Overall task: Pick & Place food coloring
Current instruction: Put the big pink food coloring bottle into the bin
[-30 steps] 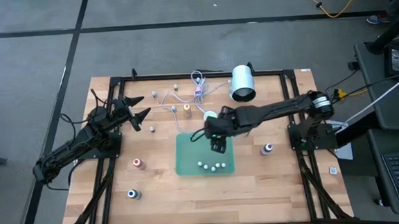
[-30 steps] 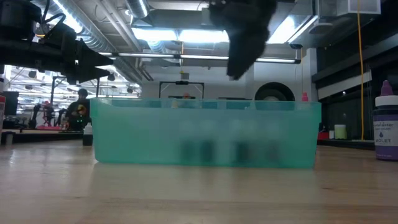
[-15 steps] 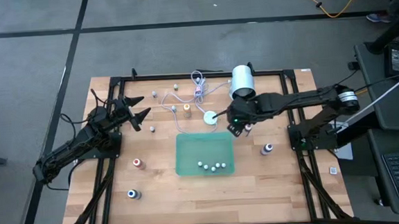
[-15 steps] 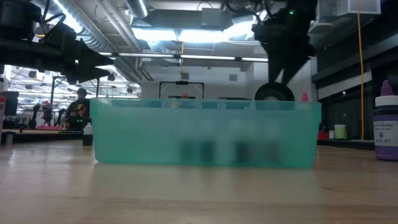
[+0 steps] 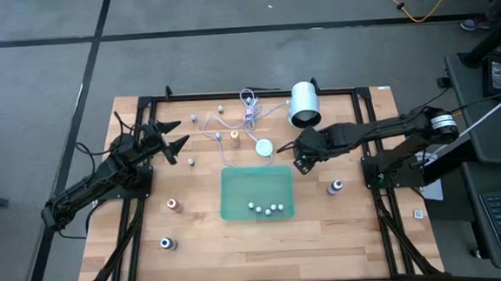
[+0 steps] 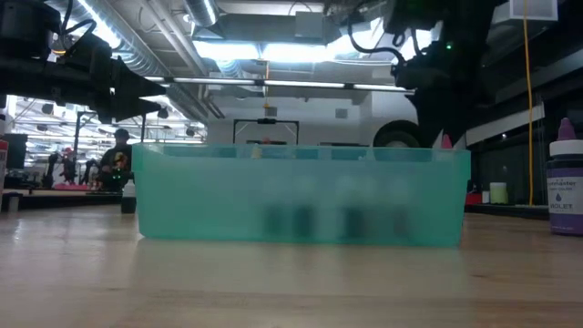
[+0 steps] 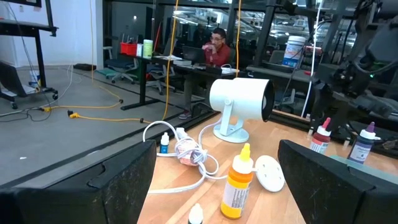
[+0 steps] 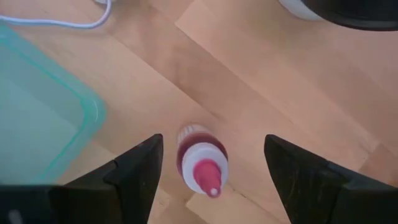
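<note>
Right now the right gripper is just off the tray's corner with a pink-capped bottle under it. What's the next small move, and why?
Probably lower the right gripper straight down over the pink-capped bottle. Its fingers are open and the upright bottle sits between them on bare wood, apart from the green tray. Going straight down should keep it centred for a grip. The left gripper waits at the table's far left.

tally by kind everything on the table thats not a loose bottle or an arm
translucent green plastic tray: 1
tiny white-capped bottles inside it: 5
white cylindrical lamp: 1
white round disc on a thin cable: 1
total: 8
</note>
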Motion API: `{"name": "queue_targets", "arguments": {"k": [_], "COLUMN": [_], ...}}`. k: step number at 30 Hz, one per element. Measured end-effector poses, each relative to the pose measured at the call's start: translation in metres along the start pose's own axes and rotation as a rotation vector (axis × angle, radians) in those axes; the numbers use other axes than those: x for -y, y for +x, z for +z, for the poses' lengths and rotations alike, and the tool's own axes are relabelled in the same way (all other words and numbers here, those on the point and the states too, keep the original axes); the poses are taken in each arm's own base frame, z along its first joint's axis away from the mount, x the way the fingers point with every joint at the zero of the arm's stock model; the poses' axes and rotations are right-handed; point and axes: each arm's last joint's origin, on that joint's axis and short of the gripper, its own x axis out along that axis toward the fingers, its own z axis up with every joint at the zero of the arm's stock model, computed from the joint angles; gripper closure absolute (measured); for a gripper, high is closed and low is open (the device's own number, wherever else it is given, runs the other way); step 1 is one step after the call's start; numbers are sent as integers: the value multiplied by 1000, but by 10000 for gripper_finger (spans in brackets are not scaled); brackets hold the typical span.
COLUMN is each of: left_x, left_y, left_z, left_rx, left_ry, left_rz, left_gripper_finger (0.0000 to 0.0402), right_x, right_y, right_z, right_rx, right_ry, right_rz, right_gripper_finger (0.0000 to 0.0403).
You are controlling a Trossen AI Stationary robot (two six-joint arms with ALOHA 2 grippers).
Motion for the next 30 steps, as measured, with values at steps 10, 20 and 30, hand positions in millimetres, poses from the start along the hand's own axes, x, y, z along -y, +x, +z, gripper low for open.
{"name": "queue_targets", "arguments": {"k": [10,20,30], "left_x": [0,0,0], "left_y": [0,0,0], "left_z": [0,0,0], "left_rx": [0,-1,-1], "left_ry": [0,0,0], "left_rz": [1,0,0], "left_gripper_finger": [68,68,68], "right_x": [1,-2,-2], "right_y": [15,15,11], "right_z": [-9,-9,-9], "right_rx": [-42,-55,-65], "right_ry": [25,15,-23], "right_rz": [28,65,59], "right_gripper_finger": [123,181,282]}}
